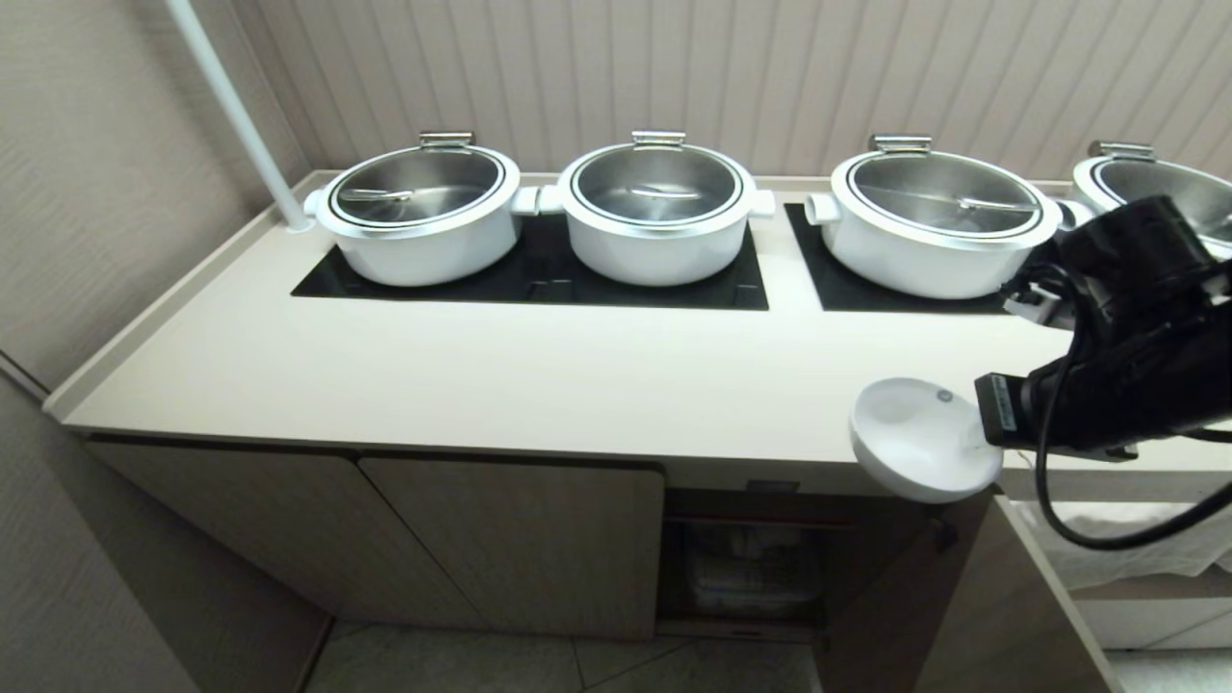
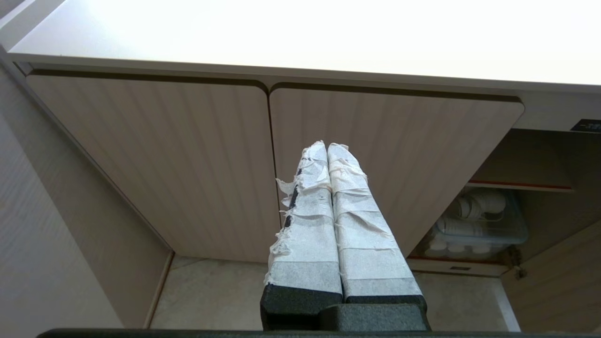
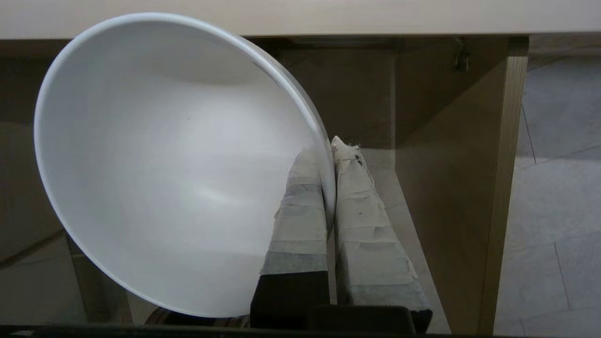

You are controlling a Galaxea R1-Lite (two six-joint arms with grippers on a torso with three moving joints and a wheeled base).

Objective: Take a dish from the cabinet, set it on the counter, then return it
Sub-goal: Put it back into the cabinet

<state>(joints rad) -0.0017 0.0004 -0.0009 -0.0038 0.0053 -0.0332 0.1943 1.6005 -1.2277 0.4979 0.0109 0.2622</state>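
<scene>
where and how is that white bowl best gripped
By its thin rim, one finger inside the wall and one outside, as the right gripper now pinches the dish. Its round body looks too wide to span and only the rim offers a thin edge. Come from the rim's side, opposite the counter edge.

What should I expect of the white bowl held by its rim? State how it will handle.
The bowl looks like rigid glazed ceramic, so probably slippery and breakable if dropped. The right gripper pinches only the rim, one finger inside and one outside, so it may swing or slip. Its round sides suggest it could roll if set down tilted.
</scene>
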